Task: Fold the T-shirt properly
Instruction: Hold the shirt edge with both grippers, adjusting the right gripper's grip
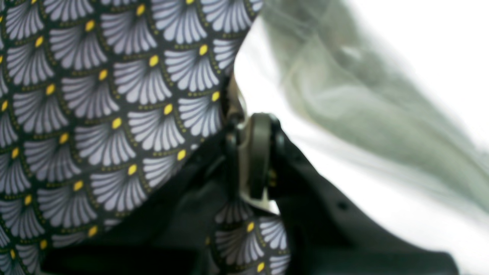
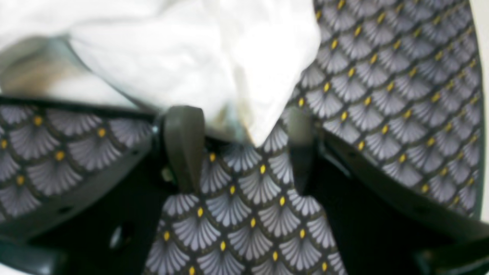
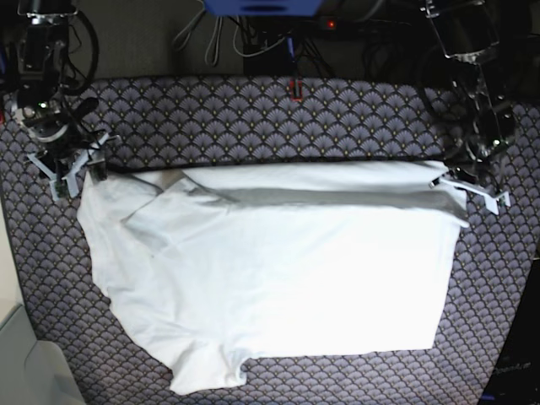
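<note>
One T-shirt (image 3: 278, 278), plain white and wrinkled, is lying spread across a desk (image 3: 253, 110) that is wearing a dark cover printed with grey fans and yellow dots. Its upper edge is doubled over, showing as a grey shadowed band running from side to side, and a short sleeve is hanging toward the bottom left of the base view.

Left end effector (image 3: 472, 187): sitting at the shirt's upper right corner in the base view. In the left wrist view (image 1: 254, 152) its jaws are standing pressed together, with white cloth bunched just above and beside them; the picture is too blurred to tell whether cloth is actually being pinched.

Right end effector (image 3: 69, 164): sitting at the shirt's upper left corner in the base view. In the right wrist view (image 2: 240, 145) its jaws are standing wide apart, and a point of the white cloth is lying between the fingers (image 2: 183, 145) without being clamped.

Cables and dark equipment are lying beyond the far edge of the desk.
</note>
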Controlling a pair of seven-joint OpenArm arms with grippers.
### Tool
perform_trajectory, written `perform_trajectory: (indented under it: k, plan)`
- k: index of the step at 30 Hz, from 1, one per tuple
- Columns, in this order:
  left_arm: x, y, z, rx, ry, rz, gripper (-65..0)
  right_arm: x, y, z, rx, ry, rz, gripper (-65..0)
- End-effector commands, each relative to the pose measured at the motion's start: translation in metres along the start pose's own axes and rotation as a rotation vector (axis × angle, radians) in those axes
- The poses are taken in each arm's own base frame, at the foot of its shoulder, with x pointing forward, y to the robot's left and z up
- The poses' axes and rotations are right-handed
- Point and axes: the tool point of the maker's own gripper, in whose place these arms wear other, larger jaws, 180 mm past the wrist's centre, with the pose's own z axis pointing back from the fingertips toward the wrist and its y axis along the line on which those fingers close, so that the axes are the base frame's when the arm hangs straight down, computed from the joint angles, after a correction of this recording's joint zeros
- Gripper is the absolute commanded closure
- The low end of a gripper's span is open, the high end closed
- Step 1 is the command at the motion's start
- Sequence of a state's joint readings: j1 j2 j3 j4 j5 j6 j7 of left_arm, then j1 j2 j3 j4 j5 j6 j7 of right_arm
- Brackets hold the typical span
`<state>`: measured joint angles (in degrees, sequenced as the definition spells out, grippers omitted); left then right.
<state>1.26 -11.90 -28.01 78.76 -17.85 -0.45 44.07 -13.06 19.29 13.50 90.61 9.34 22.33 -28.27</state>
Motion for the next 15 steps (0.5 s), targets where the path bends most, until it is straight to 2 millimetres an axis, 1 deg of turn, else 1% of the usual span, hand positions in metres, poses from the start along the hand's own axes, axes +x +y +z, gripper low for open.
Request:
perform_trajectory:
  k: [1, 5, 15]
  plan:
    - [0.0186, 0.0040, 0.0040, 0.010, -0.050, -0.013, -0.6, 0.0157, -0.0103, 0.0016, -0.018, -0.047, 0.014, -37.6]
    - [0.0158, 0.0055, 0.0049, 0.013, -0.046, -0.016, -0.6, 0.0148, -0.0097, 0.0019, -0.018, -0.045, 0.013, -40.0]
    - [0.0146, 0.0061, 0.0050, 0.014, -0.045, -0.017, -0.6, 0.0139, -0.0094, 0.0015, -0.015, -0.042, 0.016, -40.1]
